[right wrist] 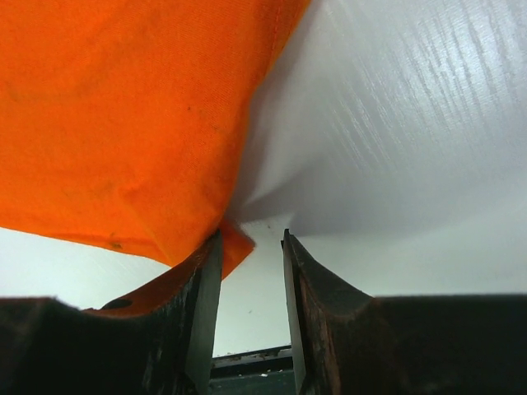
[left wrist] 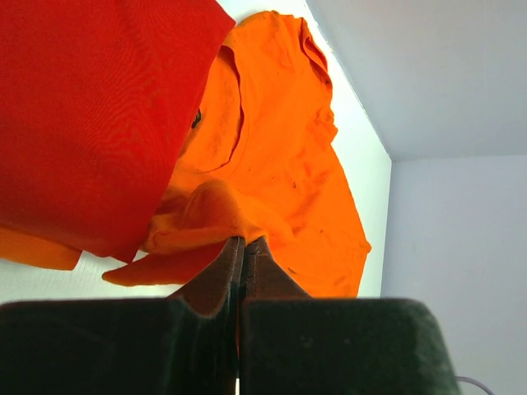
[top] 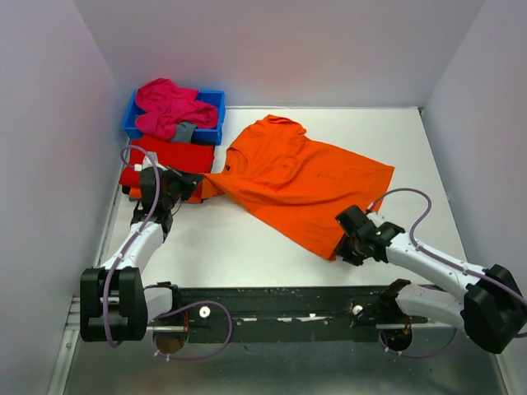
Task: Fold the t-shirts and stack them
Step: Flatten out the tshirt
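The orange t-shirt is spread on the table, to the right of the blue bin and nearer the arms. A folded red t-shirt is laid just in front of the bin, and a pink t-shirt is heaped inside it with a grey cloth. The orange sleeve nearest the bin is clamped by the left gripper. Well apart from the bin, the right gripper is held with jaws parted at the hem corner.

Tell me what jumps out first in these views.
The orange t-shirt sprawls across mid-table, its sleeve pinched in the shut left gripper and its near hem corner beside the open right gripper. Behind at far left, a folded red t-shirt lies before a blue bin heaped with a magenta-pink t-shirt.
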